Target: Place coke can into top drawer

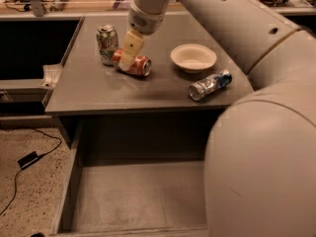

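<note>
Cream gripper (126, 63), upper left, at the lying red-orange aluminium coke can (139, 66); its hold cannot be told. Matte grey desk (148, 94): 3 cans (210, 84), 1 round white bowl (193, 58). Scuffed metal top drawer (138, 196) open below.
</note>
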Controlling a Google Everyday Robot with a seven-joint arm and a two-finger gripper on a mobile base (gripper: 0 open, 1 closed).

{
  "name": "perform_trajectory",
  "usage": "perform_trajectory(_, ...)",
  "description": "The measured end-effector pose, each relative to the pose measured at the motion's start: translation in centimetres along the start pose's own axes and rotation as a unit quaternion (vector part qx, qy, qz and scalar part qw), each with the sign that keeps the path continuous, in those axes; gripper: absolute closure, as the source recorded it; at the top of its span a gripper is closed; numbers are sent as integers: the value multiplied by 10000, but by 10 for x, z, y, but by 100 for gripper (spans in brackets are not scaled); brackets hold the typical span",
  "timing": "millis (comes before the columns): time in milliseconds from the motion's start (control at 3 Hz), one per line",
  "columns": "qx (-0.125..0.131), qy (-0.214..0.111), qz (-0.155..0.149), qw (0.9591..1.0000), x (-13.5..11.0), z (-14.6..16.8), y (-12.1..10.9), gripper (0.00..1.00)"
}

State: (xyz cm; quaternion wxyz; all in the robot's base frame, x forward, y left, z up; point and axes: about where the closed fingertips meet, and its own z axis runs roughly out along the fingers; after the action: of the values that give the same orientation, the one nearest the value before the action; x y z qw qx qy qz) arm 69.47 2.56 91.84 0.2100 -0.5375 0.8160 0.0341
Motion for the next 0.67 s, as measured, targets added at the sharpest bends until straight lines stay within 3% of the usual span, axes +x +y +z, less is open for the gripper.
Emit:
perform_trajectory(333,-169,438,162,9988,-18,35,-10,0)
perform_trajectory(667,-448,774,183,9958,-21,63,-9,3)
